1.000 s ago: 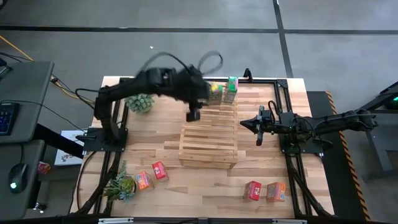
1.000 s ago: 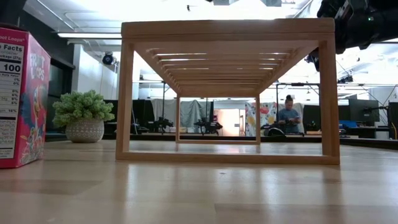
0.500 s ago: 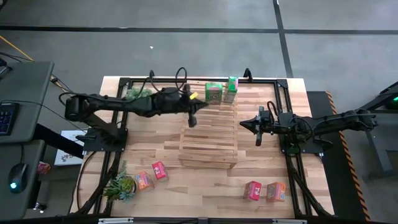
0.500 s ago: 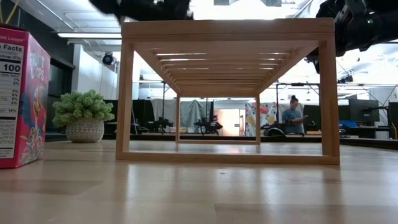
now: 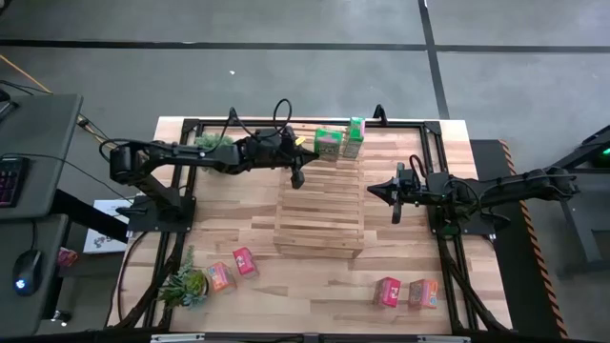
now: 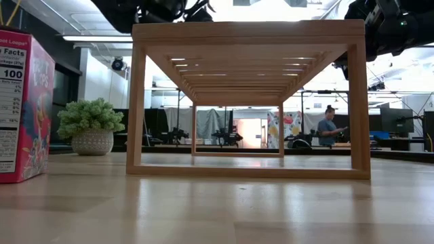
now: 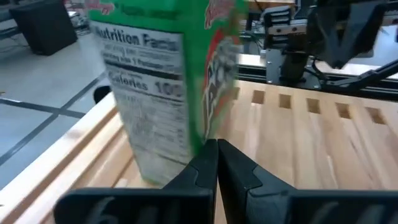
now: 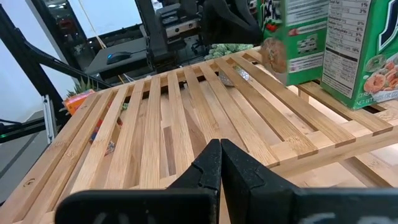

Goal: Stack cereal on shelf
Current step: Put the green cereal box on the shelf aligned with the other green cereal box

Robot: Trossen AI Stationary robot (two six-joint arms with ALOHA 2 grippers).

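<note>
The pale slatted shelf stands mid-table. Two green cereal boxes stand upright at its far end. A red-pink box and an orange box lie on the table near-left. Another red-pink box and orange box stand near-right. My left gripper is shut and hovers at the shelf's far-left corner, close to the left green box. My right gripper is shut and waits right of the shelf, over the table.
One potted plant sits far-left behind my left arm, another near-left by the orange box. A black frame borders the table. In the low view a red-pink box stands at left. A person is in the room beyond.
My left arm has come down from a raised, bent pose and now stretches out low across the far-left table. Its gripper stays by the shelf's far-left corner. In the low view the arm has come into sight above the shelf top. The person beyond has walked right.
</note>
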